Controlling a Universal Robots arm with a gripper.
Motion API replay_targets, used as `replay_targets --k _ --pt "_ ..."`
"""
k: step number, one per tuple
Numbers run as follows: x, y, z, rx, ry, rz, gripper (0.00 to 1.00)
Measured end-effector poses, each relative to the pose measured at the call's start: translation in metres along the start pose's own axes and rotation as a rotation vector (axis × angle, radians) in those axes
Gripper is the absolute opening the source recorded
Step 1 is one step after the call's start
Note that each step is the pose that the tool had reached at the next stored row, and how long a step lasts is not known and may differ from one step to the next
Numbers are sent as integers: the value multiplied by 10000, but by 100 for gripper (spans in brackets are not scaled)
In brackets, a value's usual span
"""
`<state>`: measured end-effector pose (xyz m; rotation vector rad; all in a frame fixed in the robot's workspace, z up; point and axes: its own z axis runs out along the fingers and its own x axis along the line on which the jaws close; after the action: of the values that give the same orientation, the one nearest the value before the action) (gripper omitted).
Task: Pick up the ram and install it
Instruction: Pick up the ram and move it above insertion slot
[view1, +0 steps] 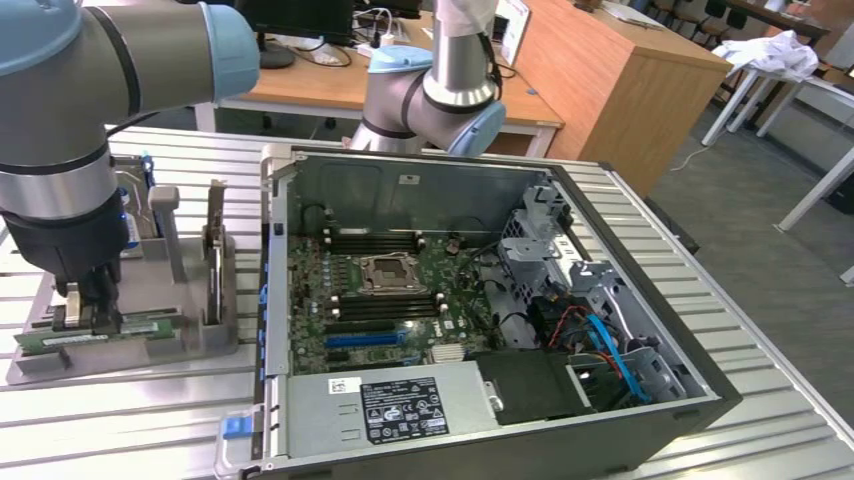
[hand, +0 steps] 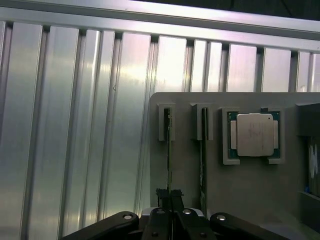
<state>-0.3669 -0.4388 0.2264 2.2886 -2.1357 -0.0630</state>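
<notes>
The ram (view1: 100, 337) is a thin green stick lying along a slot of the grey holder tray (view1: 134, 355) at the exterior view's left. My gripper (view1: 91, 315) reaches straight down onto it. In the wrist view the ram (hand: 169, 150) shows edge-on in its slot. My gripper (hand: 170, 194) is shut on the ram, with black fingertips (hand: 161, 193) pressed to both sides of the edge. The stick still sits in the tray (hand: 190, 175). The motherboard's black memory slots (view1: 380, 300) lie inside the open computer case (view1: 667, 400).
A second stick (hand: 204, 150) stands in the neighbouring slot, beside a square silver CPU (hand: 255, 134). Upright parts (view1: 214, 255) stand on the tray. The case holds a CPU socket (view1: 387, 270), a power supply (view1: 387, 400) and cables. Another arm (view1: 427, 95) stands behind the case.
</notes>
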Motion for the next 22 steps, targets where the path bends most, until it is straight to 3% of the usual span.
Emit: replay_targets --k 22 --pt "-2 2 -80 0 0 0 12"
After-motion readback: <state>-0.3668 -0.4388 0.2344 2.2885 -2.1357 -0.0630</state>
